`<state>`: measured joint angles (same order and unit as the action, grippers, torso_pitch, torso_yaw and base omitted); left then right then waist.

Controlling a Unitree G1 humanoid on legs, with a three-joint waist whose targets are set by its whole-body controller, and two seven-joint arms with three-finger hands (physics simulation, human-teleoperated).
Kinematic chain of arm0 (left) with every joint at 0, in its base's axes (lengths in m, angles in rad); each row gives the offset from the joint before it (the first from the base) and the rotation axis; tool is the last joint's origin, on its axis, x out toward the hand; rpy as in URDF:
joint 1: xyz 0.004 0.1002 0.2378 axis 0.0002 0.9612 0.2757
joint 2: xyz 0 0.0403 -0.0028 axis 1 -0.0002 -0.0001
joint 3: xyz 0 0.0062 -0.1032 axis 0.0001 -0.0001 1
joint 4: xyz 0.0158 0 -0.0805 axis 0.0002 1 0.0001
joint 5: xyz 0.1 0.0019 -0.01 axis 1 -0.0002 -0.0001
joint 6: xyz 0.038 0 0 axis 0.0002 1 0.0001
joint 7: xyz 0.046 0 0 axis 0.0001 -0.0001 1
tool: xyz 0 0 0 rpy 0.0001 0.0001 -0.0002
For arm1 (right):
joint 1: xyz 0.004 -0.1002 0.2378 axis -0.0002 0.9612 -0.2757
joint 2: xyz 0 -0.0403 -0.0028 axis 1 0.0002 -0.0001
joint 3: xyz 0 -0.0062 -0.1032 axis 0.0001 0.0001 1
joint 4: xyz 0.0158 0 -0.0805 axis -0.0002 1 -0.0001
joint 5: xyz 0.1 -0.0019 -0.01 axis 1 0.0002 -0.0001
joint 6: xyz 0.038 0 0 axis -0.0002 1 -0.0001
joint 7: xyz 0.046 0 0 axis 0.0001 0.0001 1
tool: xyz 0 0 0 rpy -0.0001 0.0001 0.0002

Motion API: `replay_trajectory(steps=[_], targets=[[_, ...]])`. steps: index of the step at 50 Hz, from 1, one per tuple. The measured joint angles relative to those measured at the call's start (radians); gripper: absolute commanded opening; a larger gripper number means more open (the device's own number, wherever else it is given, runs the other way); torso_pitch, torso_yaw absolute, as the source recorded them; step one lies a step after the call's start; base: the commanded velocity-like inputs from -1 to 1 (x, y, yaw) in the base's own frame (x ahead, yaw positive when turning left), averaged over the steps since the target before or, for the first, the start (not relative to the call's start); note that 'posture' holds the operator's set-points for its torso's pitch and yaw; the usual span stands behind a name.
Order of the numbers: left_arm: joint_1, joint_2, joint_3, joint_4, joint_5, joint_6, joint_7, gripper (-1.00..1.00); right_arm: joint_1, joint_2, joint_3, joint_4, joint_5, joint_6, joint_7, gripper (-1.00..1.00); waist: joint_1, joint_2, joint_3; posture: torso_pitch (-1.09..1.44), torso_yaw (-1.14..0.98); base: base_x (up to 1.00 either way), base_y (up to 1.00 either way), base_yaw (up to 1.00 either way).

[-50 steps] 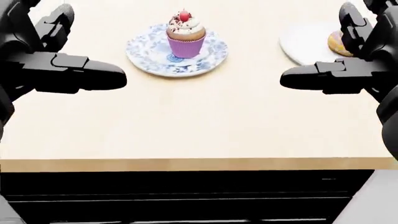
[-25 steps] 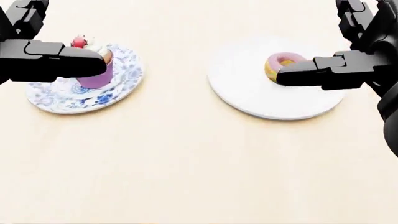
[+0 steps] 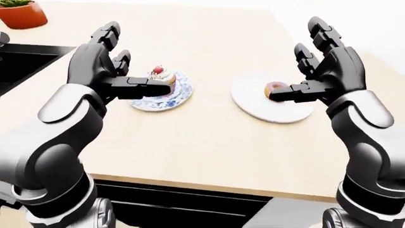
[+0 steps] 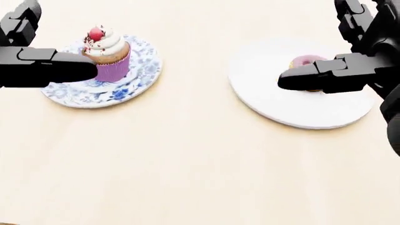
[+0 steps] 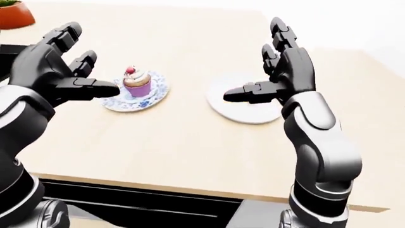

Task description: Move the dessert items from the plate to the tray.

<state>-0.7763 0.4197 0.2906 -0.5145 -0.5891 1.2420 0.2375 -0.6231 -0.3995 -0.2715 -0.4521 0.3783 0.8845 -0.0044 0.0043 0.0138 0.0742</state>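
Note:
A cupcake [image 4: 106, 54] with a purple wrapper, white frosting and a cherry stands on a blue-patterned plate [image 4: 69, 99] at the upper left of the head view. A pink-glazed donut [image 4: 306, 61] lies on the round white tray [image 4: 300, 110] at the right. My left hand [image 3: 136, 59] hovers open just left of the cupcake, its thumb pointing at it without touching. My right hand [image 3: 294, 59] hovers open over the tray, and its thumb hides part of the donut. Neither hand holds anything.
Plate and tray sit on a light wooden counter [image 3: 202, 142], whose near edge [image 3: 190, 187] runs along the bottom of the left-eye view. A terracotta plant pot [image 3: 22, 14] stands at the top left, with a dark recess [image 3: 19, 61] below it.
The camera has moved forward and down: the counter's near edge left the head view, and plate and tray shifted left, then slightly right. Both hands stayed open.

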Motion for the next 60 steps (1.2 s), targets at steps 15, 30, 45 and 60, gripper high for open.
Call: replay_trajectory(steps=[15, 30, 45, 60], targets=[[-0.036, -0.019, -0.047, 0.028, 0.051, -0.038, -0.046, 1.0, -0.079, -0.131, 0.0, 0.098, -0.07, 0.097, 0.087, 1.0, 0.002, -0.026, -0.026, 0.0, 0.0, 0.0, 0.0, 0.0], [-0.054, -0.035, -0.033, 0.002, 0.05, -0.006, -0.044, 1.0, -0.267, -0.164, 0.16, 0.447, -0.475, 0.007, 0.398, 1.0, -0.005, -0.016, -0.026, 0.0, 0.0, 0.0, 0.0, 0.0], [-0.05, -0.032, -0.034, 0.008, 0.031, -0.022, -0.03, 1.0, -0.359, -0.092, 0.162, 0.738, -0.864, -0.207, 0.677, 1.0, -0.012, -0.002, -0.027, 0.0, 0.0, 0.0, 0.0, 0.0], [-0.066, -0.027, -0.034, 0.006, 0.009, -0.021, -0.011, 1.0, -0.4, -0.04, 0.196, 0.92, -1.05, -0.346, 0.715, 0.82, -0.013, 0.003, -0.027, 0.0, 0.0, 0.0, 0.0, 0.0]])
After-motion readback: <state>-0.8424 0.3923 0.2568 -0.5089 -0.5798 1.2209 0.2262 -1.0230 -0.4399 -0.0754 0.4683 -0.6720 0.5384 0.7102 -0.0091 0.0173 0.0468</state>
